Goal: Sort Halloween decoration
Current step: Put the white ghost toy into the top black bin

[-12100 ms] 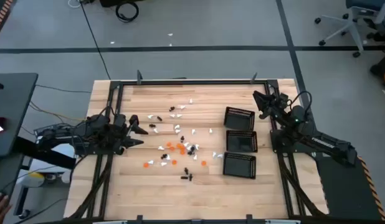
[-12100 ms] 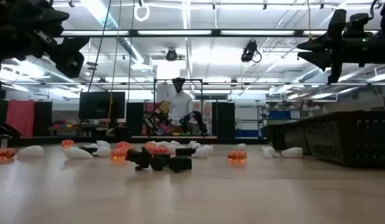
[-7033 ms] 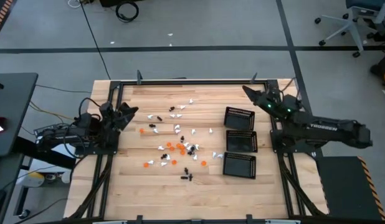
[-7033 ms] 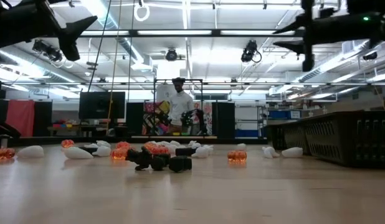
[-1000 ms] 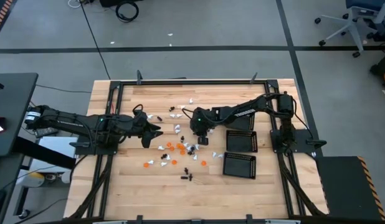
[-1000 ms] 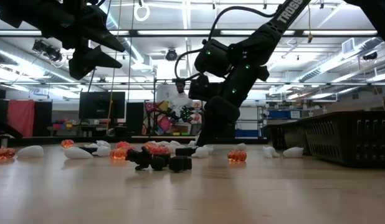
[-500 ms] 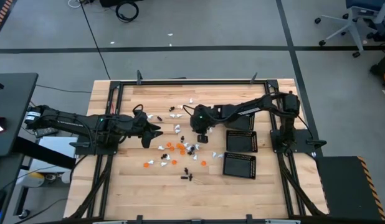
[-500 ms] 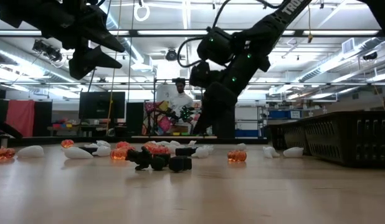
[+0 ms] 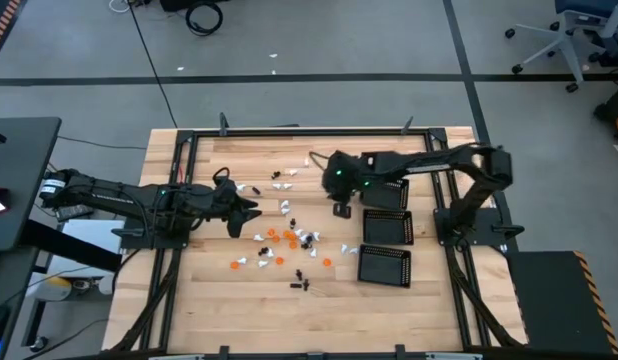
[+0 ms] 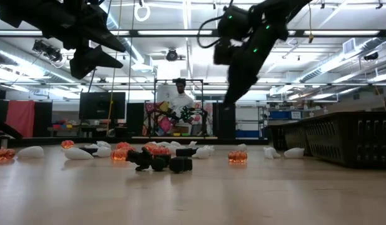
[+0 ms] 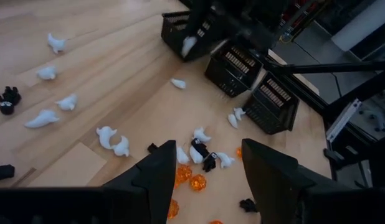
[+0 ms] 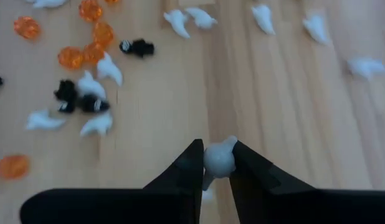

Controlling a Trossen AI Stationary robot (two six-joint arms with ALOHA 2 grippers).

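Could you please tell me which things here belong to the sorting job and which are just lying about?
Belongs to the job:
- white trinket held by the right gripper
- scattered trinkets on the table
- three mesh trays
- left gripper, open, above the table

Lying about:
- cable on the floor
- office chair

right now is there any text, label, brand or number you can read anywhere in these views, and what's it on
None can be read in any of the four views.
The right arm may carry lettering, but it is too small to read from above and cannot be made out in the low view.
The three black mesh trays, the wooden table and the trinkets show no labels.
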